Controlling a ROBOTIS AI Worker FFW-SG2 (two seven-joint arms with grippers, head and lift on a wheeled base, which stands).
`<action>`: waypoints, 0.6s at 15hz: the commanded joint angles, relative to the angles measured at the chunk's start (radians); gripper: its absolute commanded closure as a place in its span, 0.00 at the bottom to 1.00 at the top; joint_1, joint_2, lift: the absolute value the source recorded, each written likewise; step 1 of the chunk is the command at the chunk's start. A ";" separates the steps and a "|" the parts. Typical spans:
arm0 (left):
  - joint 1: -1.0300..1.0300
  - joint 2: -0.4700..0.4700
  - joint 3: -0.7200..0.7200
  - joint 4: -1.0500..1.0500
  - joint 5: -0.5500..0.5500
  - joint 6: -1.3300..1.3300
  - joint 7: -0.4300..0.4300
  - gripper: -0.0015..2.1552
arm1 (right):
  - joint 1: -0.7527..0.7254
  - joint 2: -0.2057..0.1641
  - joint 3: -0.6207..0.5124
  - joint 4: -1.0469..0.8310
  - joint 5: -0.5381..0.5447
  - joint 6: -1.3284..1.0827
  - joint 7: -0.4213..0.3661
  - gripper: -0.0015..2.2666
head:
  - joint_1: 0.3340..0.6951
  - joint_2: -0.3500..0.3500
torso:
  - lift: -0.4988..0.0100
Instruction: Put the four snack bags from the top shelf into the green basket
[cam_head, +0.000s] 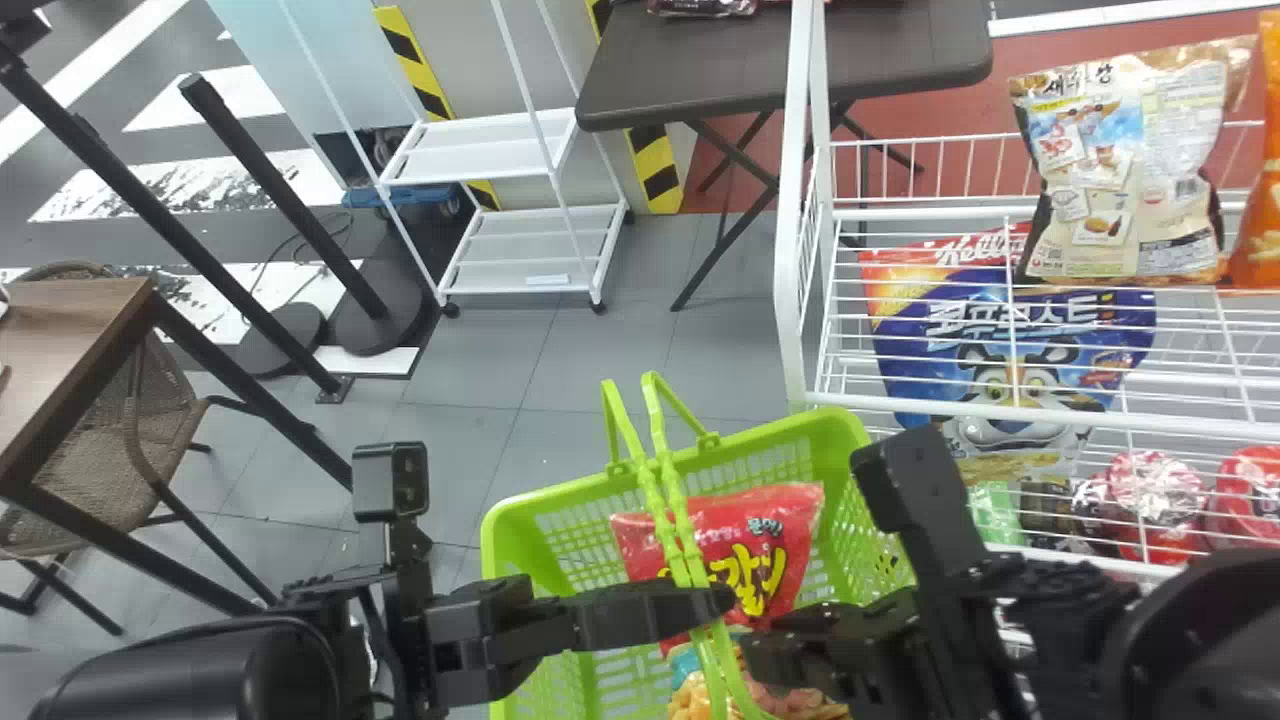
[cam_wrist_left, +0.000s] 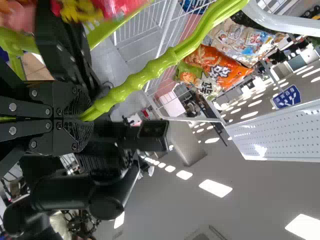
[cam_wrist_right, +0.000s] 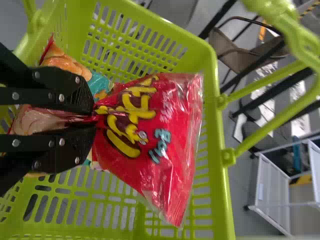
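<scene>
Clamping a handle (cam_head: 660, 500) of the green basket (cam_head: 560, 498) tightly in the left gripper (cam_head: 722, 600). Pinching the red snack bag (cam_head: 720, 535) by its middle in the right gripper (cam_head: 765, 637), inside the basket. Nearing the rim with its free edge; leaving room toward the left wall. Showing, beside the basket, a white rack (cam_head: 788, 250), with beige (cam_head: 1130, 180) and orange bags (cam_head: 1262, 230) on top.

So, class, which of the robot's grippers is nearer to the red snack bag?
Right. The right gripper pinches the middle of the red snack bag; the left gripper holds the green basket's handle, above the bag.
</scene>
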 joint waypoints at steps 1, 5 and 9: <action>0.006 0.001 0.009 -0.002 0.008 0.000 -0.011 1.00 | 0.021 -0.004 -0.052 -0.022 -0.012 -0.041 0.032 0.02 | 1.00 1.00 | 0.97; 0.020 0.003 0.024 -0.005 0.009 0.015 -0.011 1.00 | 0.075 -0.012 -0.376 -0.178 -0.112 0.023 0.060 0.03 | 1.00 1.00 | 0.97; 0.035 0.009 0.035 -0.007 0.049 0.015 -0.011 1.00 | -0.039 -0.012 -0.554 -0.077 0.047 -0.097 0.046 0.03 | 1.00 0.88 | 0.97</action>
